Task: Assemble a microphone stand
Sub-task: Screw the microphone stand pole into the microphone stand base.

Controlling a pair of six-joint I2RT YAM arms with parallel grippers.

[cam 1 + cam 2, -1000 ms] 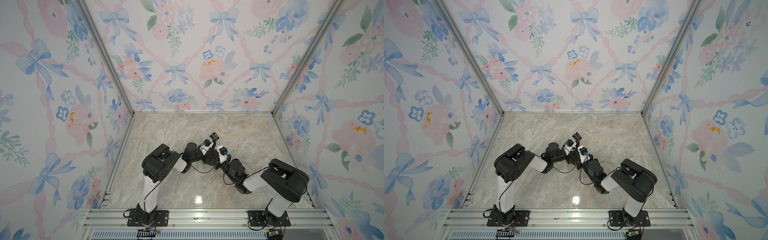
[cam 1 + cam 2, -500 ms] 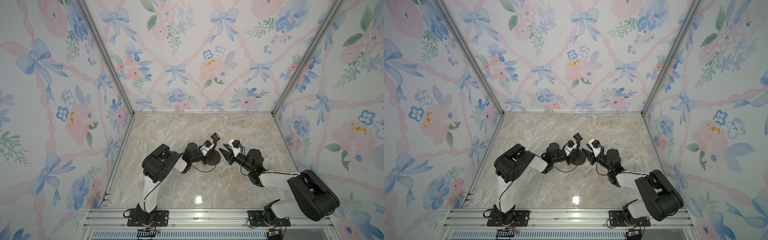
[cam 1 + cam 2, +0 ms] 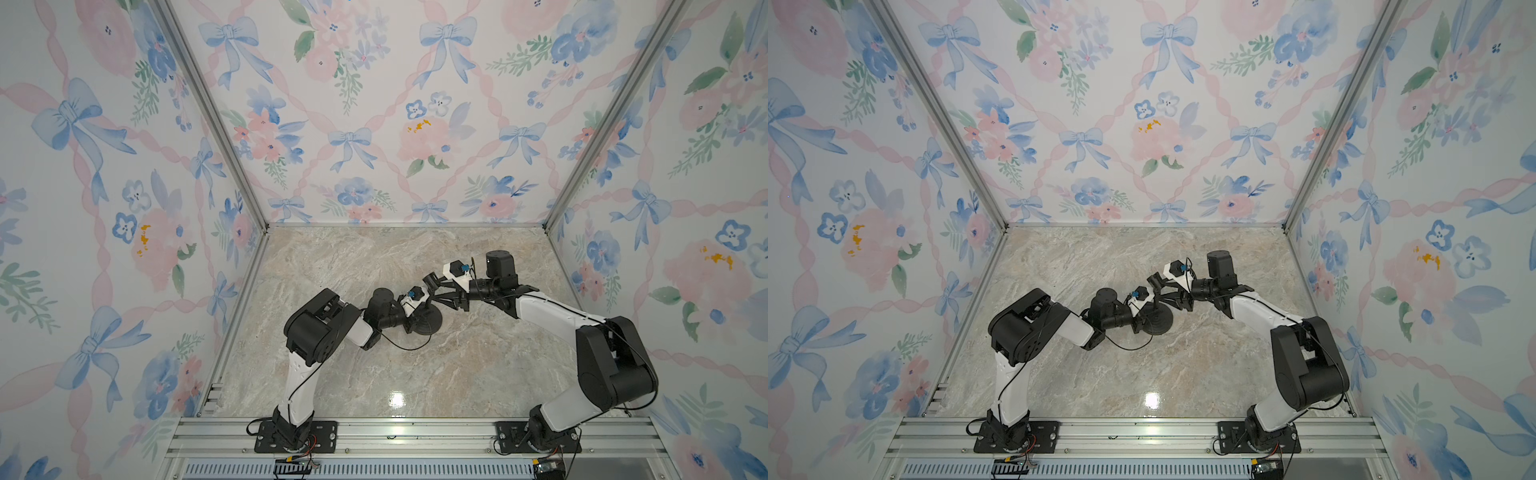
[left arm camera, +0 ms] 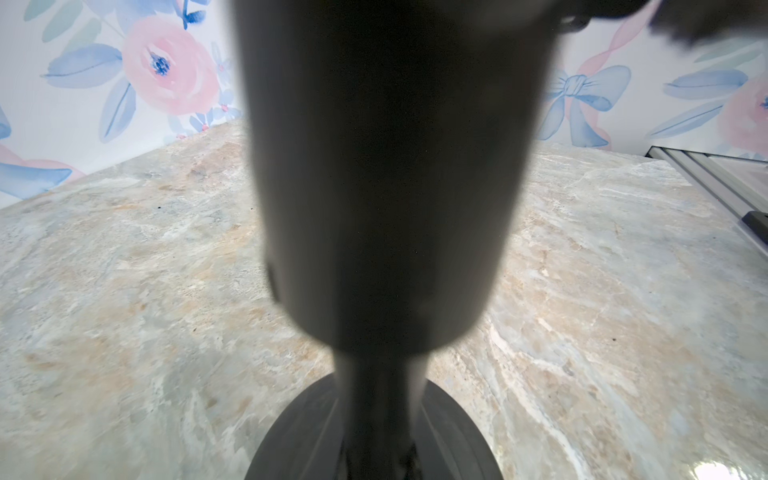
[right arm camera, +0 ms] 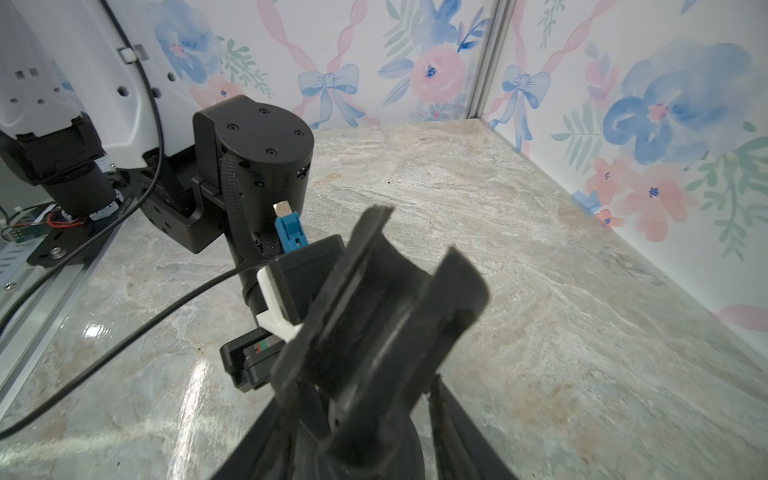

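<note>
The microphone stand stands upright at mid-table: its round black base (image 3: 433, 325) (image 3: 1162, 322) lies flat on the marble, and the thin rod rises to the C-shaped clip (image 3: 430, 279) (image 3: 1156, 281). My left gripper (image 3: 417, 315) (image 3: 1143, 317) is shut on the rod low down, just above the base. In the left wrist view the blurred clip and rod (image 4: 382, 166) fill the middle, over the base (image 4: 291, 440). My right gripper (image 3: 437, 296) (image 5: 365, 386) is open, reaching in from the right with a finger on each side of the rod below the clip (image 5: 386, 307), above the base (image 5: 395, 457).
The left arm's wrist motor (image 5: 253, 166) sits to the left of the stand, its black cable (image 5: 124, 345) looping in front. Floral walls enclose the marble table (image 3: 415, 374) on three sides. An aluminium rail (image 3: 415, 432) with both arm mounts runs along the front.
My right gripper let go, opened and swung from the near side out to the right, then came back in around the rod. My left gripper closed on the rod and stayed put.
</note>
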